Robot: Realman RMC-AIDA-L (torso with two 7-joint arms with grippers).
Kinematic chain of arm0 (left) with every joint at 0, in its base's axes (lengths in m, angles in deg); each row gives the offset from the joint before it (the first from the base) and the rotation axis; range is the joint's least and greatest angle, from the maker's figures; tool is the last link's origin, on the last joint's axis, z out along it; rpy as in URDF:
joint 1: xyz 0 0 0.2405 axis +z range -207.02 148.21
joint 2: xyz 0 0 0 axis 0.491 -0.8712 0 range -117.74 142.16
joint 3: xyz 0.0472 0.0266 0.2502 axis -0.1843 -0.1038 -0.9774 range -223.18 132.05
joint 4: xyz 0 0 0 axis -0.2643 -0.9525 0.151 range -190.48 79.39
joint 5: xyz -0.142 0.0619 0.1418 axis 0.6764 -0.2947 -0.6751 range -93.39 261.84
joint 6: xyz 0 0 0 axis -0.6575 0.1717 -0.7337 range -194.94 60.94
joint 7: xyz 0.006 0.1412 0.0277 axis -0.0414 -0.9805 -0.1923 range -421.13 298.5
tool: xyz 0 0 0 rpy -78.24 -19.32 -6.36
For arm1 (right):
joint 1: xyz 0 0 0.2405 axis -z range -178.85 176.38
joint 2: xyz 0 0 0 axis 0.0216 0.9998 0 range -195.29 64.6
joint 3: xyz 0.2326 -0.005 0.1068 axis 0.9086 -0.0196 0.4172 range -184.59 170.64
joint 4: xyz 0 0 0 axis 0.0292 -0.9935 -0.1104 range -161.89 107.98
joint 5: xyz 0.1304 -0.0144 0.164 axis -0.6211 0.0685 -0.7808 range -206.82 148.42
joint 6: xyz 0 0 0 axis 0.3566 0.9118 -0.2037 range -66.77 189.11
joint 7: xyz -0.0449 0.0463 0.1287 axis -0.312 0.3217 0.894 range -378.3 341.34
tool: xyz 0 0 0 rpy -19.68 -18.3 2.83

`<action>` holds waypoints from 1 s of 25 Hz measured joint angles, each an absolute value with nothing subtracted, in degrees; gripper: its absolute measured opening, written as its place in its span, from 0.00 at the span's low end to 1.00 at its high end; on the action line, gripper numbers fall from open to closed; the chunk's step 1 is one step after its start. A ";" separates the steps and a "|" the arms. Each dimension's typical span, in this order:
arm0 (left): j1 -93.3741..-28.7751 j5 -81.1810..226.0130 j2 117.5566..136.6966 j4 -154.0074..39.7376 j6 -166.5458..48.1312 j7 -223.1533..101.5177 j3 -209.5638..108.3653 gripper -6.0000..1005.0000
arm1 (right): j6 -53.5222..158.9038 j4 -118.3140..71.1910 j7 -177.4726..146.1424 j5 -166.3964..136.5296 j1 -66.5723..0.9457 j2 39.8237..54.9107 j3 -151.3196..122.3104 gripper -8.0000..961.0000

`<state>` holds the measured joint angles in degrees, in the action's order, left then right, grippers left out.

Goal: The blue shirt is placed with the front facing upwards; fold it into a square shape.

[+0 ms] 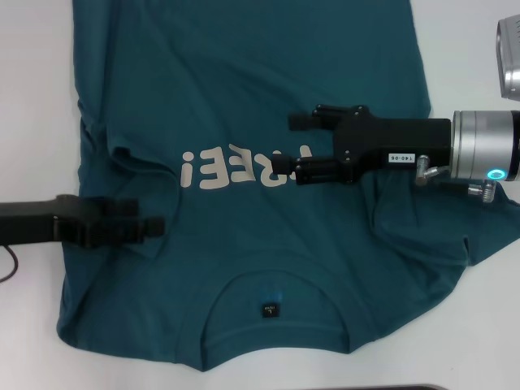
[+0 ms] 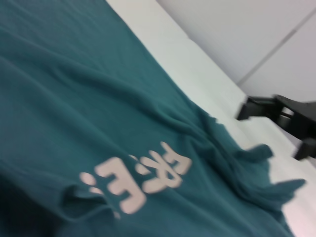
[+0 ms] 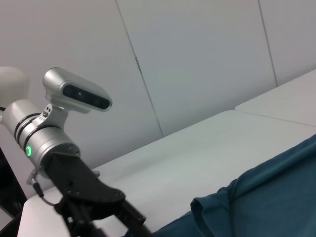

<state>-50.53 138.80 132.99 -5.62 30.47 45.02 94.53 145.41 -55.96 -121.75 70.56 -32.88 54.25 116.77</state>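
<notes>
The blue shirt point(image 1: 244, 81) lies flat on the white table point(image 1: 32, 97), front up, its cream letters point(image 1: 215, 169) across the middle. Its ribbed collar point(image 1: 276, 302) with a small dark label point(image 1: 270, 309) is nearest me. My right gripper point(image 1: 297, 146) hovers open over the right end of the letters, holding nothing. My left gripper point(image 1: 154, 225) reaches in over the shirt's left side, just below a raised crease point(image 1: 114, 154). The left wrist view shows the shirt point(image 2: 74, 98), the letters point(image 2: 143, 177) and the right gripper point(image 2: 270, 131) beyond. The right wrist view shows a rumpled shirt edge point(image 3: 276, 197) and the left arm point(image 3: 49, 143).
Bare white table surrounds the shirt on the left and right. The right sleeve point(image 1: 487, 231) lies bunched under the right arm. A silver camera housing point(image 1: 510, 57) sits at the upper right. A dark cable point(image 1: 8, 264) hangs by the left arm. Grey wall panels point(image 3: 197, 74) stand behind the table.
</notes>
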 joint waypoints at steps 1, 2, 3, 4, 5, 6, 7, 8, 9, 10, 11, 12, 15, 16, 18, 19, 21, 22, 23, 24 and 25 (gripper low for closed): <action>-50.51 138.79 133.09 -5.63 31.35 44.90 94.36 0.84 | 145.41 -55.96 -121.75 70.56 -32.88 54.25 116.77 0.94; -50.51 138.79 133.14 -5.63 31.92 44.80 94.29 0.84 | 145.42 -55.96 -121.75 70.56 -32.87 54.25 116.77 0.94; -50.50 138.81 133.18 -5.63 32.34 44.69 94.31 0.84 | 145.41 -55.95 -121.77 70.55 -32.88 54.25 116.77 0.94; -50.49 138.89 133.21 -5.63 32.58 44.60 94.44 0.84 | 145.42 -55.95 -121.80 70.56 -32.88 54.25 116.77 0.94; -50.47 139.05 133.21 -5.63 32.63 44.54 94.61 0.84 | 145.43 -55.96 -121.85 70.55 -32.87 54.25 116.77 0.94; -50.45 139.17 133.22 -5.63 32.51 44.52 95.00 0.84 | 145.44 -55.95 -121.88 70.55 -32.87 54.26 116.77 0.94; -50.44 139.26 133.23 -5.63 32.20 44.49 95.48 0.84 | 145.44 -55.96 -121.92 70.55 -32.87 54.26 116.77 0.94; -50.44 139.31 133.23 -5.63 31.70 44.48 95.89 0.84 | 145.45 -55.96 -121.96 70.55 -32.87 54.26 116.77 0.94; -50.49 139.33 133.26 -5.63 31.01 44.47 96.41 0.84 | 145.45 -55.96 -121.96 70.55 -32.87 54.26 116.77 0.94; -50.59 139.34 133.34 -5.63 30.26 44.47 96.88 0.84 | 145.46 -55.96 -121.97 70.55 -32.87 54.26 116.77 0.94; -50.69 139.34 133.47 -5.63 29.18 44.49 97.12 0.84 | 145.46 -55.96 -121.98 70.55 -32.87 54.26 116.77 0.94; -50.81 139.32 133.63 -5.63 27.67 44.61 97.29 0.84 | 145.46 -55.95 -121.97 70.56 -32.88 54.26 116.77 0.94; -51.19 139.13 134.17 -5.68 23.75 45.32 97.32 0.84 | 145.46 -55.95 -121.93 70.55 -32.87 54.26 116.77 0.94; -51.34 139.10 134.33 -5.71 22.64 45.60 97.25 0.84 | 145.46 -55.95 -121.92 70.55 -32.87 54.26 116.77 0.94; -51.81 138.96 134.59 -5.95 19.74 46.55 96.99 0.84 | 145.50 -55.96 -121.88 70.56 -32.87 54.26 116.77 0.94; -52.07 138.89 134.62 -6.18 18.87 46.85 96.82 0.84 | 145.55 -55.98 -121.86 70.56 -32.87 54.26 116.77 0.94; -52.57 138.85 134.56 -6.76 17.65 47.18 96.67 0.84 | 145.78 -56.02 -121.82 70.55 -32.87 54.26 116.77 0.94; -52.81 138.85 134.49 -7.08 17.22 47.28 96.66 0.84 | 145.86 -56.07 -121.82 70.55 -32.87 54.26 116.77 0.94; -53.07 138.85 134.43 -7.41 16.76 47.38 96.64 0.84 | 145.90 -56.12 -121.81 70.56 -32.88 54.26 116.77 0.94; -53.26 138.85 134.40 -7.68 16.27 47.48 96.64 0.84 | 145.91 -56.18 -121.81 70.56 -32.87 54.27 116.78 0.94; -53.42 138.85 134.40 -7.87 15.88 47.55 96.62 0.84 | 145.92 -56.33 -121.75 70.56 -32.88 54.25 116.77 0.94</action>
